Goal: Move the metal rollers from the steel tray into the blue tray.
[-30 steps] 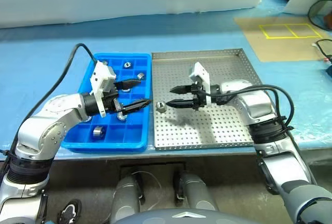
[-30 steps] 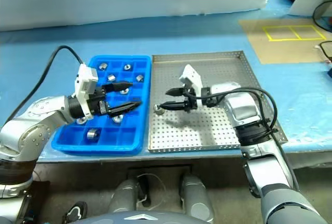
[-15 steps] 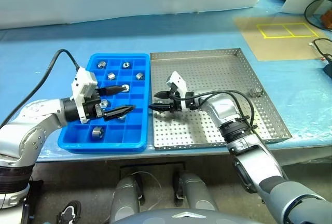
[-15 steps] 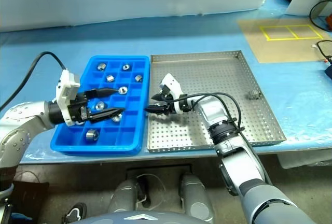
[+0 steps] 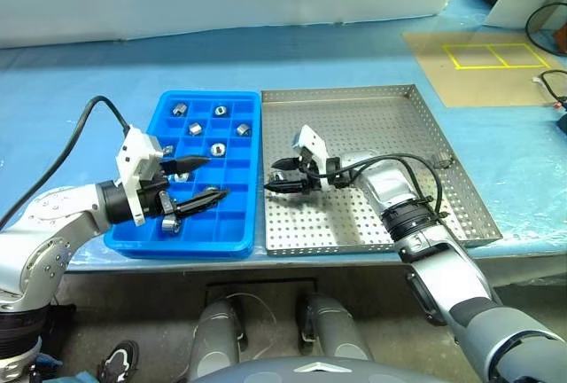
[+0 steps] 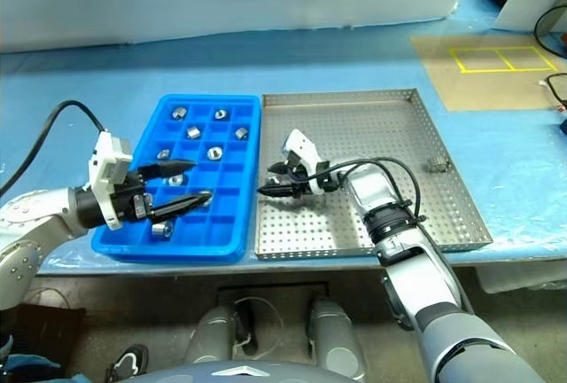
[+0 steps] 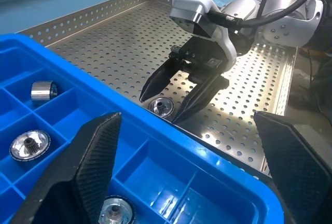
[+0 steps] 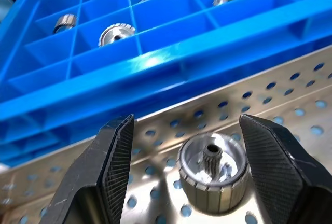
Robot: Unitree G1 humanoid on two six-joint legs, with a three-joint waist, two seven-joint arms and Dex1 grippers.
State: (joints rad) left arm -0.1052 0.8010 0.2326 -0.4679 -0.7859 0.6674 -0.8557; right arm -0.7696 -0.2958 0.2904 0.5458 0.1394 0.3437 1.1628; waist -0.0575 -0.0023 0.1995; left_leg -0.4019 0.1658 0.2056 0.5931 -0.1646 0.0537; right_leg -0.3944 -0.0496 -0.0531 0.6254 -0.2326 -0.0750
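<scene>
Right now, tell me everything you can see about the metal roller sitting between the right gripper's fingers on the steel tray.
The roller is a short, shiny silver metal cylinder with a knurled outer band and a small toothed hub rising from its recessed centre. It stands upright, hub up, on the perforated floor of the steel tray, close to the wall of the blue tray. The right gripper is open, one black finger on either side of it; neither visibly touches it yet.

Bright, even overhead light fills the scene, with soft, short shadows. Glare spots shine on the steel tray (image 7: 244, 125) floor and on the blue tray (image 8: 155, 60) rim. In both wrist views the near fingertips (image 8: 111, 162) look oversized
</scene>
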